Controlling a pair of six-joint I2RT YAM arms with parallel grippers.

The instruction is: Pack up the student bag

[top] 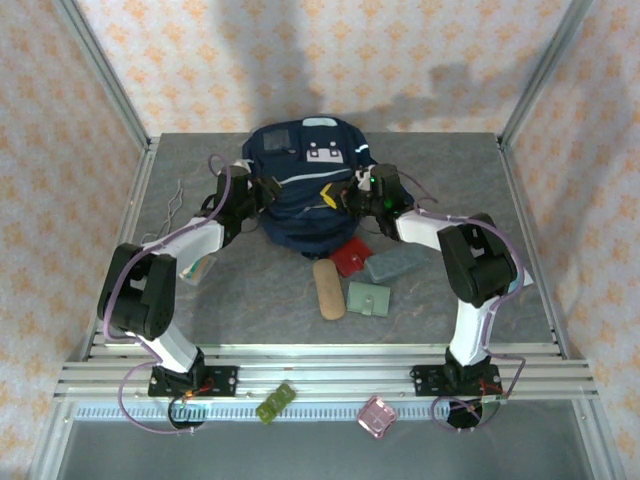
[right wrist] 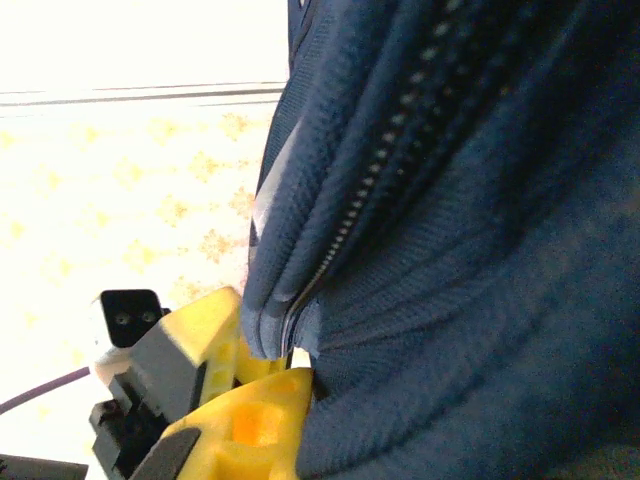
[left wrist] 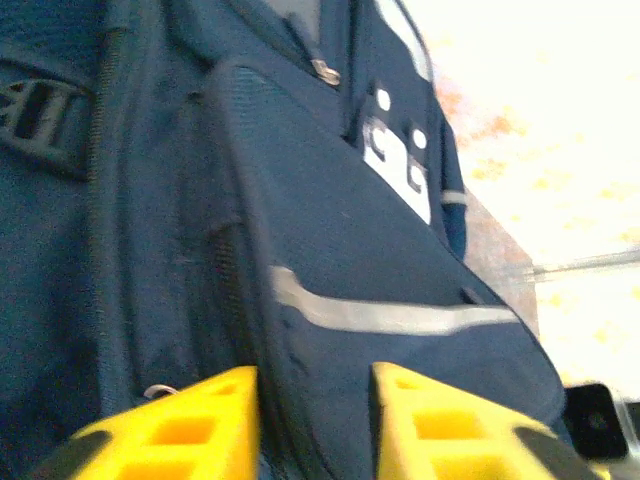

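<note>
The student bag [top: 300, 180], navy with a pale stripe and white patches, lies at the back middle of the table. My left gripper [top: 262, 192] is at its left side. In the left wrist view the yellow fingers [left wrist: 200, 425] stand apart, open, with a ridge of the bag's front pocket [left wrist: 340, 230] between them and not pinched. My right gripper [top: 352, 192] is at the bag's right side. In the right wrist view that gripper [right wrist: 288, 358] is shut on the bag's fabric edge beside the zipper [right wrist: 370, 190].
In front of the bag lie a red item [top: 350, 257], a grey-green pouch [top: 392, 264], a tan case [top: 328, 288] and a green wallet [top: 370, 298]. A greenish item [top: 197, 268] lies by the left arm. Thin wire [top: 175, 200] lies at left.
</note>
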